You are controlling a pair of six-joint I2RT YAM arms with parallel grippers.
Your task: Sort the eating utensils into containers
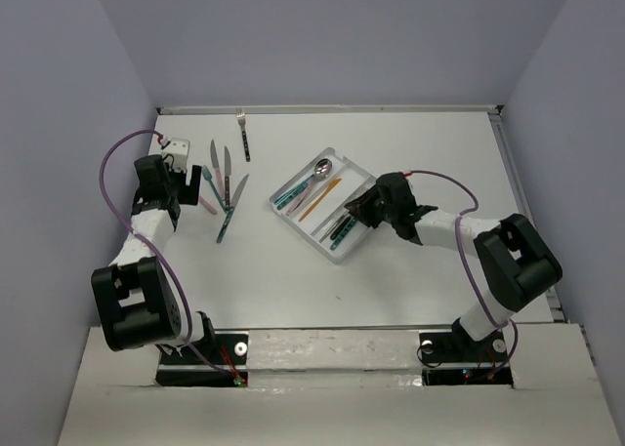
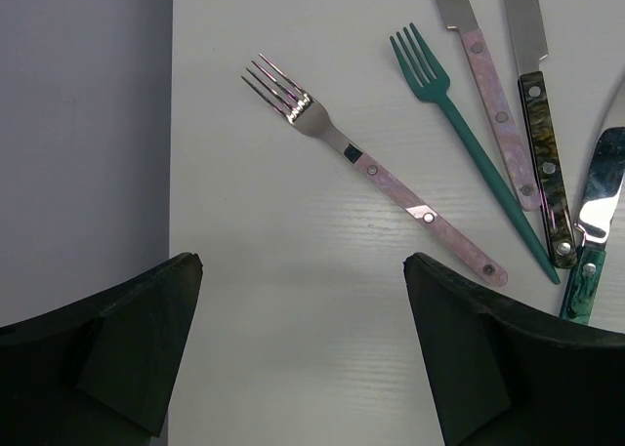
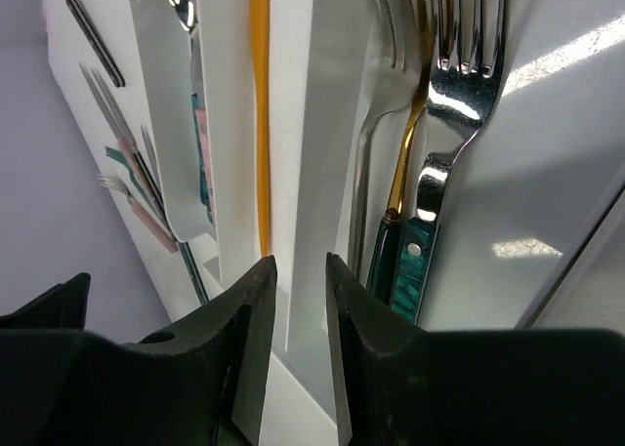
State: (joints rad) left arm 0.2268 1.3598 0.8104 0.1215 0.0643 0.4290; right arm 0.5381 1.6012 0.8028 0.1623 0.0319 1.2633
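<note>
The white three-compartment tray lies at the table's middle, holding several utensils, among them an orange one and a spoon. My right gripper hovers over the tray's near right end. In its wrist view the jaws stand narrowly apart and empty above a divider wall, with the orange utensil to the left and forks to the right. My left gripper is open and empty just short of a pink-handled fork.
Loose on the table by the left gripper lie a teal fork, a pink-handled knife, a dark-handled knife and a green-handled knife. A lone fork lies near the back edge. The grey wall is close on the left.
</note>
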